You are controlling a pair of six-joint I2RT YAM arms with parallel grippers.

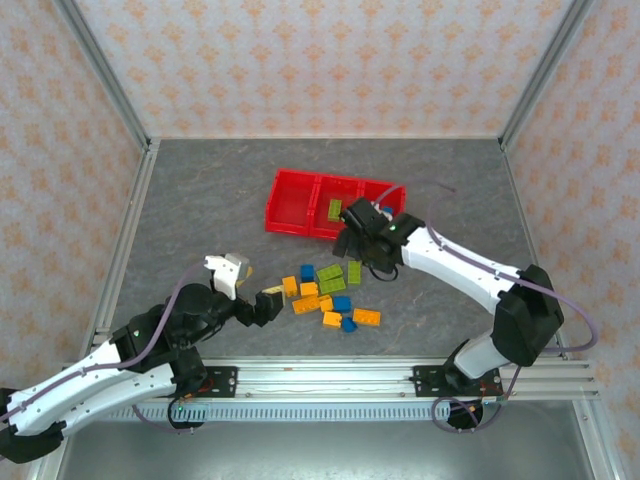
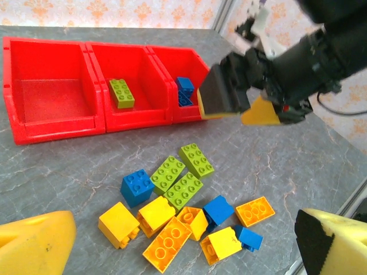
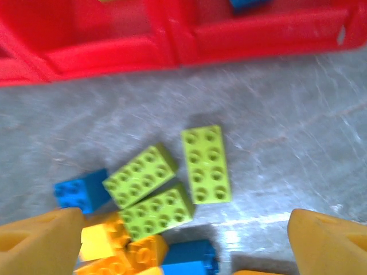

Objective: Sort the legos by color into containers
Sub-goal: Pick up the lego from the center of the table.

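The loose legos [image 1: 330, 292] lie in a pile at mid table. They are lime green [image 2: 183, 189], blue [image 2: 136, 187] and orange-yellow [image 2: 166, 244]. The red containers [image 1: 290, 208] stand behind the pile. Their left bin [image 2: 51, 94] is bare, the middle bin holds a green brick [image 2: 121, 93], and the right bin holds two blue bricks [image 2: 184, 91]. My right gripper [image 1: 350, 238] hovers open between the bins and the pile, above three green bricks [image 3: 206, 164]. My left gripper [image 1: 258, 283] is open just left of the pile, and nothing is between its fingers [image 2: 34, 246].
Metal frame posts and patterned walls close in the grey table [image 1: 200, 200]. A rail [image 1: 330, 380] runs along the near edge. Bare table lies left of the bins and right of the pile.
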